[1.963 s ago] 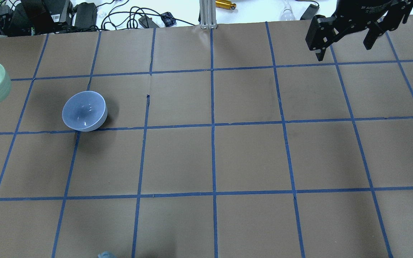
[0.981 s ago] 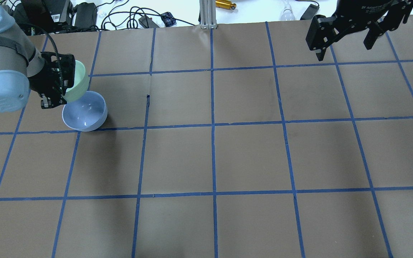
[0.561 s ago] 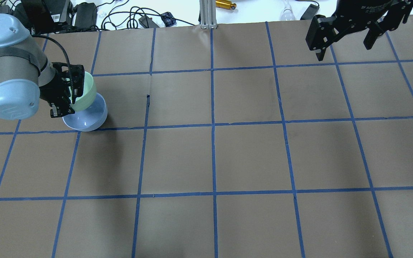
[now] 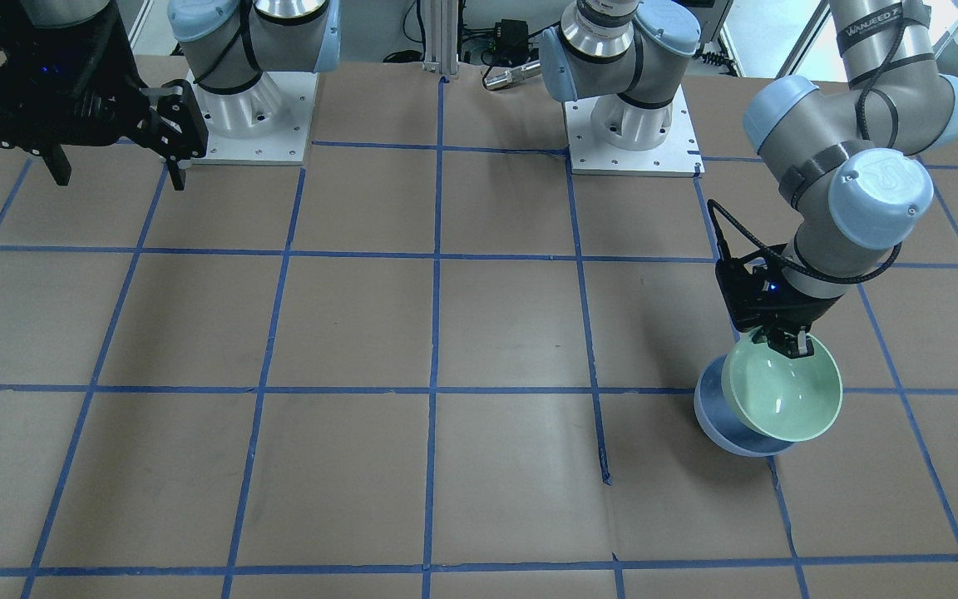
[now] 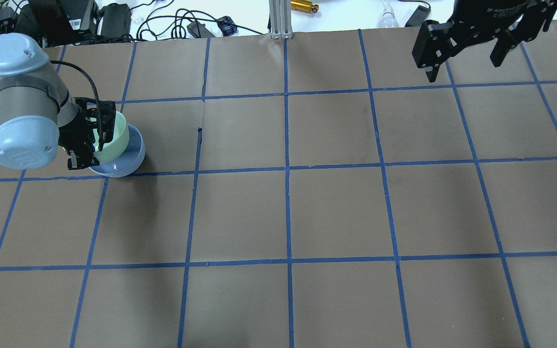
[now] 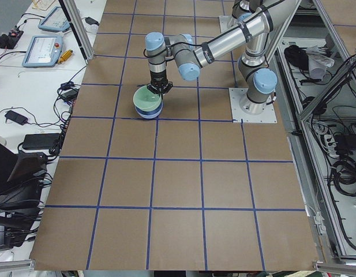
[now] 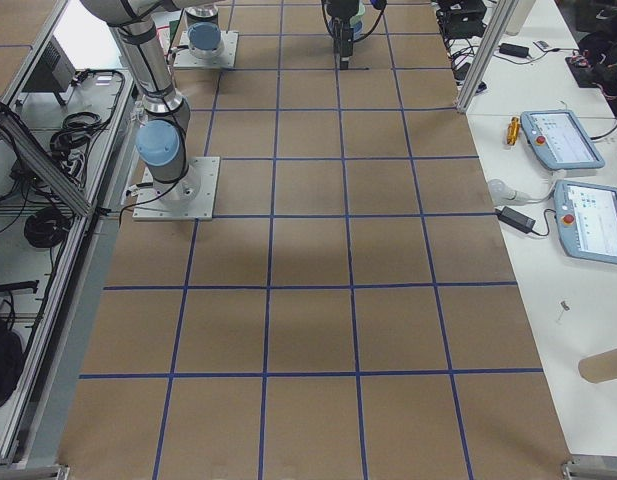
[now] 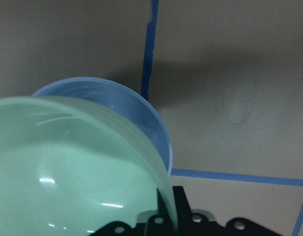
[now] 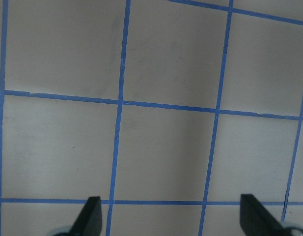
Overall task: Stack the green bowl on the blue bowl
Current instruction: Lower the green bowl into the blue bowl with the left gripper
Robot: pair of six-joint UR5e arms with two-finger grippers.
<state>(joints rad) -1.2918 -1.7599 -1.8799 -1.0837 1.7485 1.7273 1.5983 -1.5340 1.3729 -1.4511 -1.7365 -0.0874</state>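
The blue bowl (image 5: 136,153) stands upright on the brown table, on the left of the overhead view; it also shows in the front view (image 4: 708,408) and the left wrist view (image 8: 136,110). My left gripper (image 5: 97,141) is shut on the rim of the green bowl (image 5: 115,137) and holds it tilted, low over the blue bowl and covering most of its opening. In the front view my left gripper (image 4: 787,343) pinches the green bowl (image 4: 782,395) at its rim. I cannot tell whether the bowls touch. My right gripper (image 5: 464,67) is open and empty at the far right (image 9: 173,216).
The table is brown paper with a blue tape grid (image 5: 286,169). Cables and power bricks (image 5: 114,19) lie beyond the far edge, with an aluminium post (image 5: 278,19) at the middle. The two arm bases (image 4: 633,125) stand at the robot's side.
My left arm has come in from the left edge with the green bowl, moved it right over the blue bowl and brought it lower. The right arm has not moved.
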